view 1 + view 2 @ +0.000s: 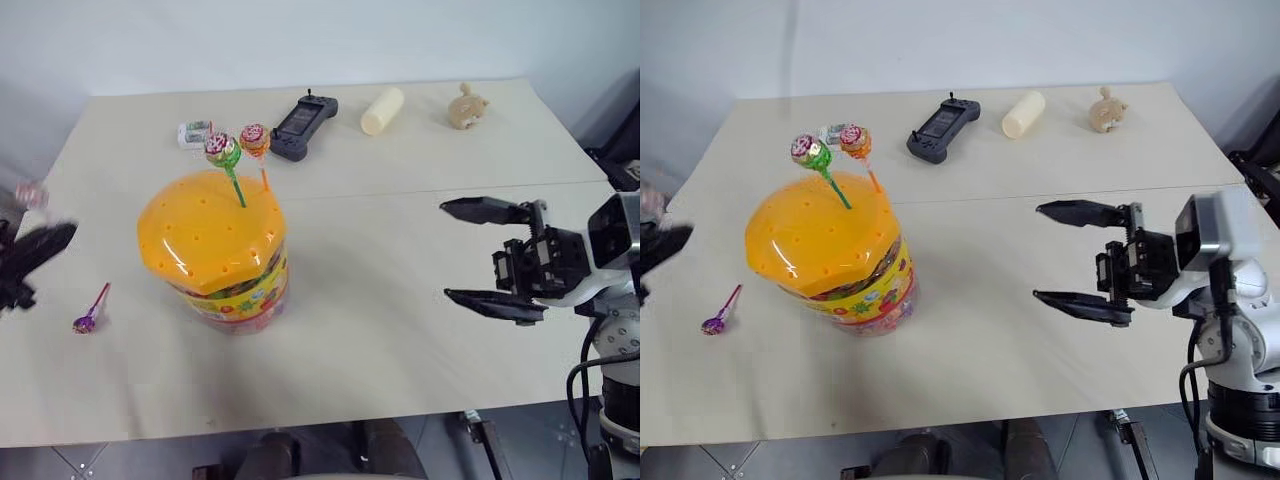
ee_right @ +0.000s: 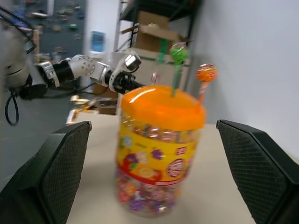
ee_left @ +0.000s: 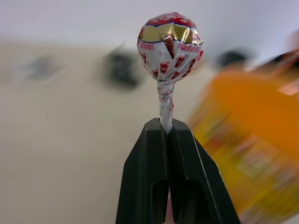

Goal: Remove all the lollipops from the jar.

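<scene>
The jar (image 1: 215,262) stands upright on the left half of the cream table (image 1: 400,300), nearer its front edge than its back edge: a clear plastic tub full of wrapped sweets, banded by a yellow-red label and capped by a glossy domed orange lid dotted with small holes. Two lollipops rise from the lid with their round, shiny wrapped heads up, the green-stick lollipop (image 1: 226,160) leaning toward the table's left edge and the orange-stick lollipop (image 1: 256,146) just beside it, nearly upright. The purple-stick lollipop (image 1: 90,310) lies flat near the left edge, its head toward the front edge and its thin stick slanting back toward the jar. The left gripper (image 3: 167,133) has its smooth black fingers pressed together on the twisted wrapper neck of the white-stick lollipop (image 3: 169,42), whose crinkled red, white and gold foil ball stands straight out beyond the fingertips. The right gripper (image 1: 490,255) hovers over the table's right side, level and aimed at the jar, its two textured black fingers spread wide with nothing between them. Along the back edge lie a black handheld controller (image 1: 304,125), a cream cylinder (image 1: 382,110), a small tan figurine (image 1: 466,107) and a small white box (image 1: 194,133).
</scene>
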